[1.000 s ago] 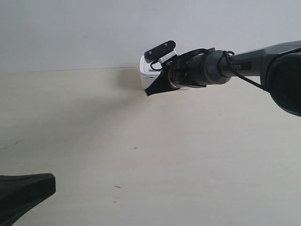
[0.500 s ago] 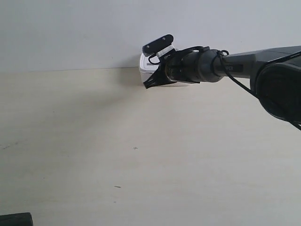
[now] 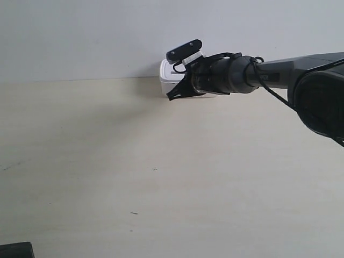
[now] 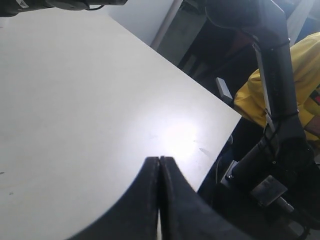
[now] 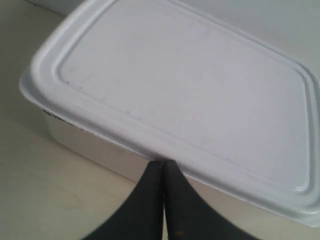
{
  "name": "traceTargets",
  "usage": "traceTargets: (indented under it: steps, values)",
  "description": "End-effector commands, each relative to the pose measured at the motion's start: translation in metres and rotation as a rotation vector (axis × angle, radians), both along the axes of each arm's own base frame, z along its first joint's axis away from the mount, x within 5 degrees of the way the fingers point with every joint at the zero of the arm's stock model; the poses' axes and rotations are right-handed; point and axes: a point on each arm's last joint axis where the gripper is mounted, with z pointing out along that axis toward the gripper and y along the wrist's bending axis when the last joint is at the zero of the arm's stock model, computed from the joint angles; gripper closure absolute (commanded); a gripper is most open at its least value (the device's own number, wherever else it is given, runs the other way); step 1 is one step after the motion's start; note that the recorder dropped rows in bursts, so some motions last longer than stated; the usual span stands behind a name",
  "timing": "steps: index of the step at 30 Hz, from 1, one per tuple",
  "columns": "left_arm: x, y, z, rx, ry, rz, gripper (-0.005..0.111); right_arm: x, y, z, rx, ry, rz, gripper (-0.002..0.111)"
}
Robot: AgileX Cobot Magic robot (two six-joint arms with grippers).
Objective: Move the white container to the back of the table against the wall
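Observation:
The white container point(image 3: 167, 80) lies at the back of the table point(image 3: 161, 177), close to the wall point(image 3: 80, 32); whether it touches the wall I cannot tell. Its flat rimmed lid fills the right wrist view point(image 5: 190, 85). My right gripper point(image 5: 164, 162) is shut, and its tips press against the container's near side just under the lid rim. In the exterior view this gripper point(image 3: 170, 97) reaches in from the right and hides most of the box. My left gripper point(image 4: 159, 160) is shut on nothing, above bare table near an edge.
A dark corner of the left arm point(image 3: 15, 250) shows at the exterior view's bottom left. Beyond the table edge point(image 4: 220, 145) in the left wrist view are a black arm column point(image 4: 272, 65) and a person in yellow point(image 4: 300, 80).
The right gripper and the container have shifted a little towards the wall. The left arm's dark shape at the bottom left has drawn almost out of the exterior view.

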Motion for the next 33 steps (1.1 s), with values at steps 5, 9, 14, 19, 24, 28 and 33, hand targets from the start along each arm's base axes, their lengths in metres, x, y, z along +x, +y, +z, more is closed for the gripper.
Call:
traceTargets:
  steps: [5,9,14,19,24,28,33]
  values:
    - [0.001,0.001,0.000,-0.007,0.003,0.016,0.107,-0.003,-0.004,-0.003,-0.005,0.084,-0.030,0.108]
    - [0.003,0.003,0.000,-0.008,0.001,0.046,0.107,-0.010,-0.005,0.000,-0.011,0.150,-0.024,0.108]
    - [0.007,0.006,0.000,-0.007,-0.005,0.104,0.107,-0.026,-0.007,0.016,0.056,0.179,-0.019,0.108]
    - [0.011,0.010,0.000,-0.006,-0.012,0.169,0.107,-0.057,-0.015,0.044,0.145,0.159,0.016,0.108]
    - [0.016,0.015,0.001,0.000,-0.024,0.239,0.107,-0.097,-0.027,0.077,0.259,0.121,0.039,0.108]
    - [0.019,0.020,0.002,0.000,-0.038,0.305,0.107,-0.133,-0.036,0.096,0.388,0.086,0.072,0.108]
    - [0.021,0.030,0.003,-0.012,-0.082,0.403,0.107,-0.184,-0.048,0.110,0.576,0.038,0.146,0.108]
